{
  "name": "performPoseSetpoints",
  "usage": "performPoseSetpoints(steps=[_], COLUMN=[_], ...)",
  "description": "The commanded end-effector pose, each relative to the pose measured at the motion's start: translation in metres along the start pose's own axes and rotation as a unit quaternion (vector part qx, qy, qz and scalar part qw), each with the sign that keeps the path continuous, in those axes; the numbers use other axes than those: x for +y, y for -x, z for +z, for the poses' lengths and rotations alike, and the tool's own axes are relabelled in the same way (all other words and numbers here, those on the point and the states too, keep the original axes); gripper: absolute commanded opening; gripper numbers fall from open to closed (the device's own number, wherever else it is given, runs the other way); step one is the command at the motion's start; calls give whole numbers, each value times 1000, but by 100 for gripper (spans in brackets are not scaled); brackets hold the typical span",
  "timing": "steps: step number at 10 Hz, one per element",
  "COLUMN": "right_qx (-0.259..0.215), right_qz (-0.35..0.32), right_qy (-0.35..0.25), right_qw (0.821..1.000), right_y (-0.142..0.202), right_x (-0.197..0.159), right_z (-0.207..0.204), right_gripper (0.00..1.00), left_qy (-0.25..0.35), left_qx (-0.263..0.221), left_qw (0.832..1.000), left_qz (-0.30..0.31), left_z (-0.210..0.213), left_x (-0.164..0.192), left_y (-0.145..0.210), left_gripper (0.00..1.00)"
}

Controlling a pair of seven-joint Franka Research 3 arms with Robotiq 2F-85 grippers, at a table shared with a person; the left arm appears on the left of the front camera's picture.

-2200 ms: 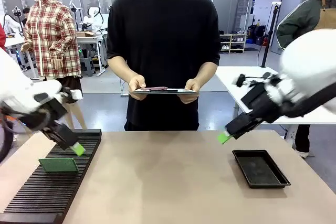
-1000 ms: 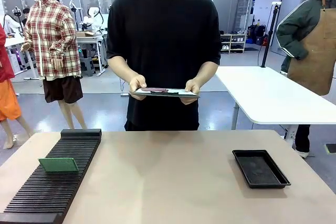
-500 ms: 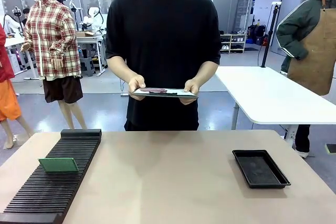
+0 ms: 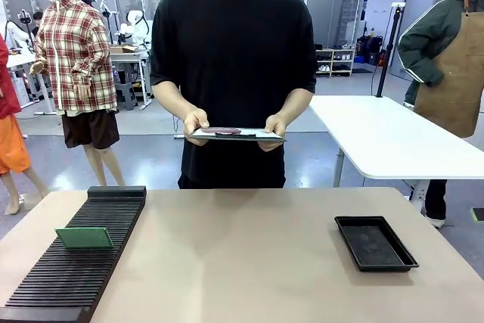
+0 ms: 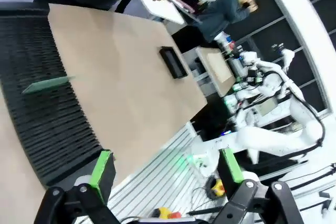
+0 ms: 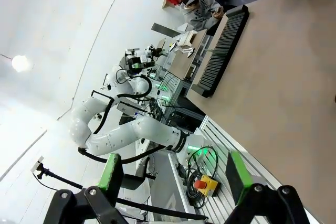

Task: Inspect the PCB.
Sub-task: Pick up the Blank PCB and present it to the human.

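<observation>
The PCB [image 4: 83, 237], a thin green board, stands on edge in a slot of the black slotted rack [image 4: 79, 262] at the table's left. In the left wrist view the PCB [image 5: 47, 84] shows far off in the rack [image 5: 47, 114], well beyond my left gripper [image 5: 167, 167], which is open and holds nothing. My right gripper [image 6: 173, 170] is also open and bare, held off the table's near edge, with the rack [image 6: 220, 45] in the distance.
A shallow black tray [image 4: 376, 243] lies at the table's right [image 5: 173, 62]. Across the table a person holds a clipboard [image 4: 236, 134] with white paper in both hands. The tan tabletop [image 4: 242, 262] spreads between rack and tray.
Both arms, over the rack and near the tray in the oldest frame, have pulled back off the table. The PCB and the clipboard have stayed put.
</observation>
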State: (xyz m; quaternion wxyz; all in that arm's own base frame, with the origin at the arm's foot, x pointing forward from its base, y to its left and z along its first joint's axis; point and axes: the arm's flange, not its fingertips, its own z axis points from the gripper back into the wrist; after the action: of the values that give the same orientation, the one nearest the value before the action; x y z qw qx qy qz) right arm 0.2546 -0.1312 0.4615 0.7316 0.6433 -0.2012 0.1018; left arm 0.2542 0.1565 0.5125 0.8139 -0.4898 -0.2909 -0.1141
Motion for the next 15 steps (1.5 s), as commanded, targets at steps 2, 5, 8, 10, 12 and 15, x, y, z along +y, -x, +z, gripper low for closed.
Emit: performPoseSetpoints(steps=[2,5,8,10,12,15], right_qx=[-1,-1,-1,-1,-1,-1], right_qz=[6,6,6,6,6,6], right_qy=[-4,-4,-4,-4,-4,-4], right_qw=[1000,1000,1000,1000,1000,1000], right_y=[0,0,0,0,0,0], right_x=[0,0,0,0,0,0], right_z=[2,2,2,2,2,2], right_gripper=[100,100,100,100,100,100], left_qy=[-156,-255,-250,-224,-236,-233], left_qx=[102,298,403,408,424,425], left_qw=[978,876,769,769,777,771], left_qz=[-96,-282,-428,-438,-401,-413], left_z=[-14,-86,-144,-158,-165,-166], left_x=[-59,-84,-89,-83,-93,-89], left_y=[-70,-129,-144,-142,-139,-141], left_gripper=[100,100,100,100,100,100])
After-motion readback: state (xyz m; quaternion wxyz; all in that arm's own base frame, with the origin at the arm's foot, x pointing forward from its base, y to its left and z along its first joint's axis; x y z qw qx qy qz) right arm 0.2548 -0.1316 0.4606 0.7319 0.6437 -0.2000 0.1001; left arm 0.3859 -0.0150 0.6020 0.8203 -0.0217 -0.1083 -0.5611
